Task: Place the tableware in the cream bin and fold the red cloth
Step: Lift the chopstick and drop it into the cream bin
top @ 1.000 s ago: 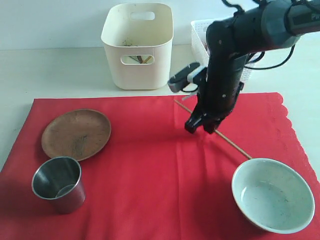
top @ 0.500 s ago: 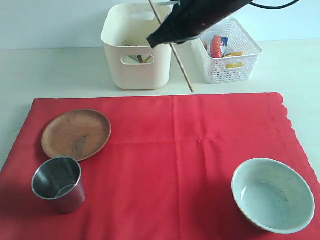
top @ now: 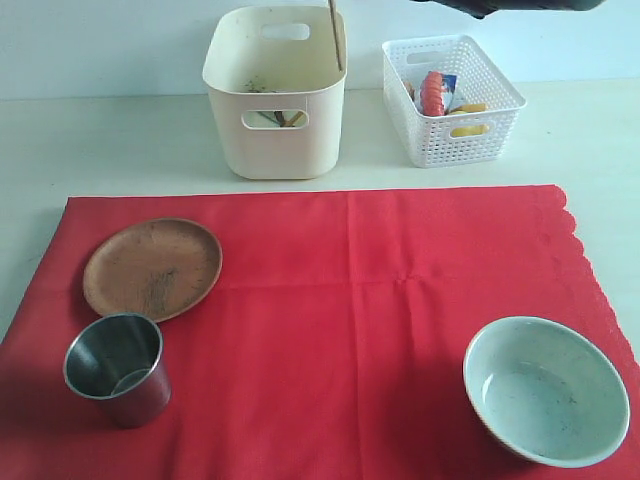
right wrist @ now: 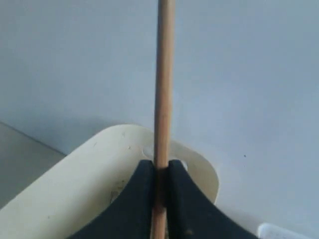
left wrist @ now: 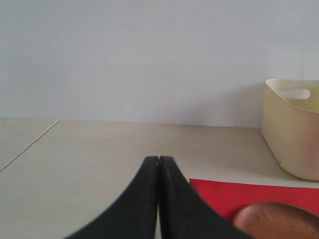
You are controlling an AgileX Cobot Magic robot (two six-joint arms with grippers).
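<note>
My right gripper [right wrist: 160,167] is shut on a wooden chopstick [right wrist: 163,79]; in the exterior view only the stick's lower end [top: 335,35] shows, hanging over the cream bin [top: 275,120], and the gripper itself is above the frame. The bin [right wrist: 75,194] lies below the jaws in the right wrist view. On the red cloth [top: 340,300] sit a brown wooden plate [top: 152,268] and a steel cup [top: 115,367] at the left, and a pale green-white bowl [top: 545,388] at the right. My left gripper [left wrist: 158,160] is shut and empty, near the cloth's corner [left wrist: 224,194] and the plate [left wrist: 279,221].
A white lattice basket [top: 452,100] with food items stands right of the cream bin. Some items lie inside the bin, seen through its handle cut-out [top: 275,119]. The cloth's scalloped edge [top: 590,270] runs along the right.
The right arm has lifted the chopstick off the cloth and carried it up and back over the cream bin, leaving the exterior view. The left gripper's motion cannot be judged.
</note>
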